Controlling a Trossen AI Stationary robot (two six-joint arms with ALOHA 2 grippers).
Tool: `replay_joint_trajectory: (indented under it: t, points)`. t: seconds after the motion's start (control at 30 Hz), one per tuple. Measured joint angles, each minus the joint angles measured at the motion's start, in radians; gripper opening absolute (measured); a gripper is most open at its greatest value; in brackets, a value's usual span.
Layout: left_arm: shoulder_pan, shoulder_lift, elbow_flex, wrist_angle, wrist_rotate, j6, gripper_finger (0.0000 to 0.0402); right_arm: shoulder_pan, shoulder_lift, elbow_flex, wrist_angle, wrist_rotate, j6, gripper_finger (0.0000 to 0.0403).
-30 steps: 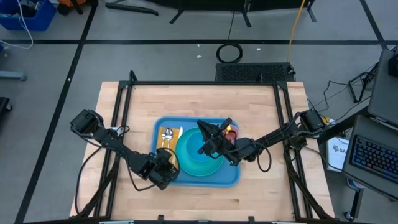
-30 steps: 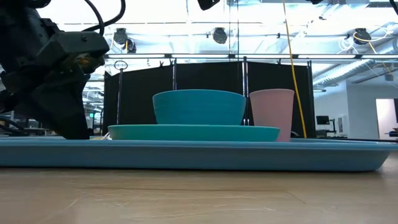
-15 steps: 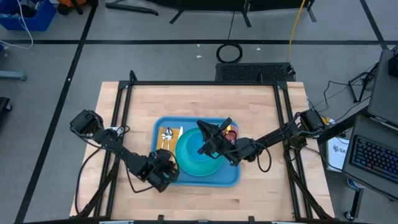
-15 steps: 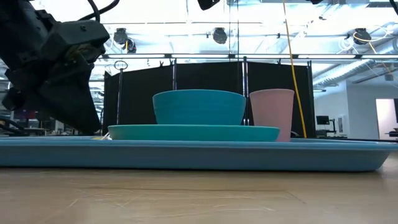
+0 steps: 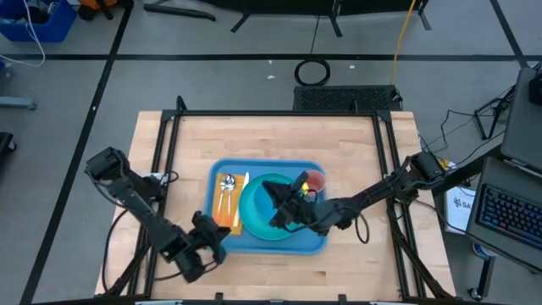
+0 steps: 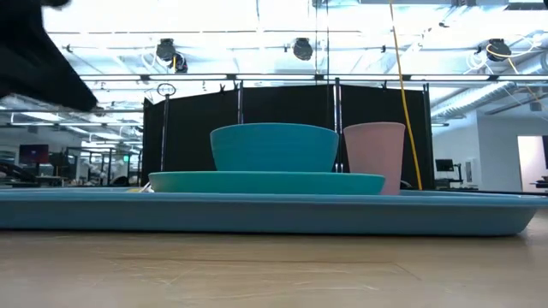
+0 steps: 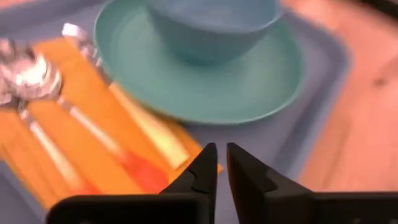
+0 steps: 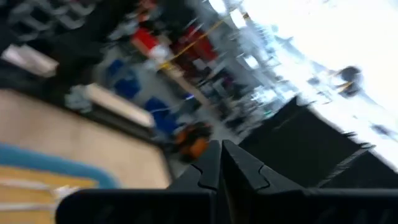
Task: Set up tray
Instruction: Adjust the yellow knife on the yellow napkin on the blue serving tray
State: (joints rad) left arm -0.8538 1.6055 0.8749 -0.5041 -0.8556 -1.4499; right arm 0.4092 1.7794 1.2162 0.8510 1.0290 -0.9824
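Observation:
The light-blue tray (image 5: 315, 242) (image 6: 257, 214) lies flat on the wooden table. On it a turquoise plate (image 5: 254, 224) (image 7: 205, 93) carries a blue bowl (image 6: 274, 147) (image 7: 211, 25), with a pink cup (image 5: 314, 180) (image 6: 374, 154) standing behind them. An orange napkin (image 5: 230, 212) (image 7: 81, 143) beside the plate holds a spoon (image 7: 31, 71) and other cutlery. My left gripper (image 5: 212, 241) (image 7: 222, 163) hovers shut and empty off the tray's near-left corner. My right gripper (image 5: 275, 202) (image 8: 221, 155) is shut and empty, raised above the plate and bowl.
Bare wood surrounds the tray on all sides. Black frame rails (image 5: 165, 161) run along the table's left, right and far edges. A keyboard (image 5: 508, 212) and cables sit beyond the right edge.
My left gripper has pulled back from the tray's left part toward the table's near-left corner, rising and rolling; it has partly left the low view. My right gripper has shifted a little toward the near edge over the plate. The dishes have stayed put.

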Motion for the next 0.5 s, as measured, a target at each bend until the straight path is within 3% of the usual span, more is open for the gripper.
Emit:
replay_joint_trajectory:
  t: [0.07,0.13,0.23,0.33,0.37,0.5]
  points:
    - [-0.049,-0.013,0.0,-0.004,-0.056,0.01,0.0018,-0.002,0.0,0.051,-0.186,-0.033,0.135,0.0003]
    - [-0.086,-0.029,0.0,-0.014,-0.087,-0.006,0.0005,-0.013,0.0,0.104,-0.385,-0.134,0.315,0.0003]
    - [-0.117,-0.037,0.0,-0.011,-0.113,-0.019,0.0011,-0.046,0.0,0.172,-0.63,-0.455,0.591,0.0002]
    - [-0.132,-0.037,0.0,-0.024,-0.102,0.022,0.0023,-0.081,0.0,0.199,-0.733,-0.83,0.761,0.0001]
    - [-0.135,-0.037,0.0,-0.032,-0.087,0.051,0.0024,-0.088,0.0,0.199,-0.737,-0.886,0.787,0.0002]
    - [-0.159,-0.037,0.0,-0.065,-0.115,0.083,0.0009,-0.101,0.0,0.204,-0.834,-0.873,0.836,0.0008]
